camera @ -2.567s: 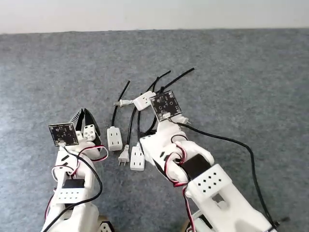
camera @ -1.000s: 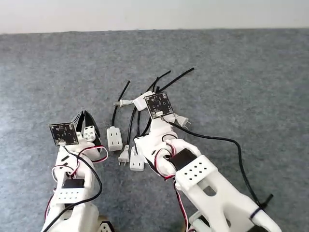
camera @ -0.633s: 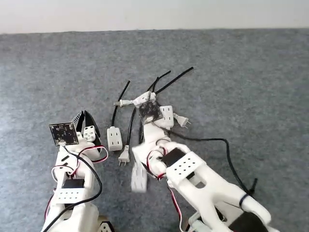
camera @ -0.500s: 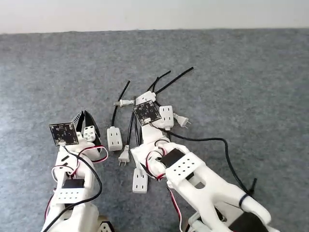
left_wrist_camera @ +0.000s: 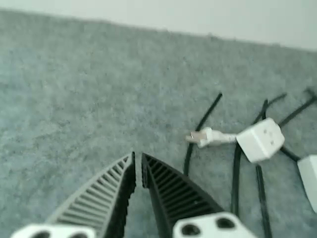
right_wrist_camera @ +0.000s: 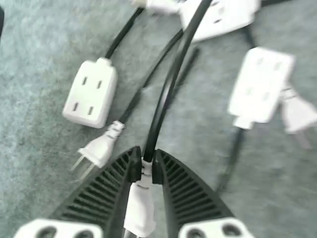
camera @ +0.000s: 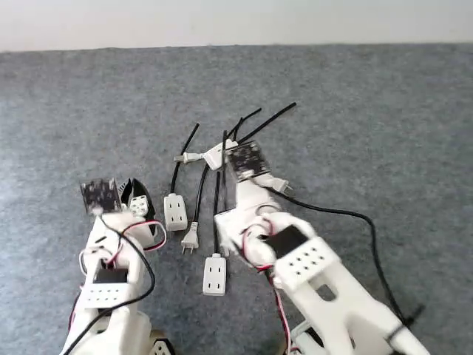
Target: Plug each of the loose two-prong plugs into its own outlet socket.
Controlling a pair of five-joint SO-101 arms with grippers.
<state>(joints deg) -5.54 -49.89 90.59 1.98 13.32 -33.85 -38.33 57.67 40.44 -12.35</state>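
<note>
Black-ribbed and clamping tight on a black cord (right_wrist_camera: 171, 84) with the right gripper (right_wrist_camera: 143, 159), biting just where that cord is meeting its white collar (right_wrist_camera: 138, 208). Tracing the cord through the high view: ending at a white two-prong plug just above a white outlet socket (camera: 214, 275) lying flat at lower centre of the frame with its slots facing up, and running the other way straight up the frame toward upper centre.

Passing a second white two-prong plug (camera: 190, 238) just left of the clamped cord, prongs pointing at the lower edge of the frame. Passing also a second socket (camera: 175, 211) a little further left, near that plug but not touching it.

Hovering with the left gripper (left_wrist_camera: 137, 161) at the lower left of the high view, ribbed fingers (left_wrist_camera: 171, 186) pressing almost together with only a slit between them and nothing in it, over the grey fuzzy bench (camera: 384, 111).

Facing, further up the frame, a third plug (left_wrist_camera: 203, 137) lying on its side, its tail touching a cube-shaped socket (left_wrist_camera: 261, 140).

Finding one more pair just right of centre: a fourth socket (right_wrist_camera: 262, 84) with a fourth plug (right_wrist_camera: 297, 114) lying against it.
</note>
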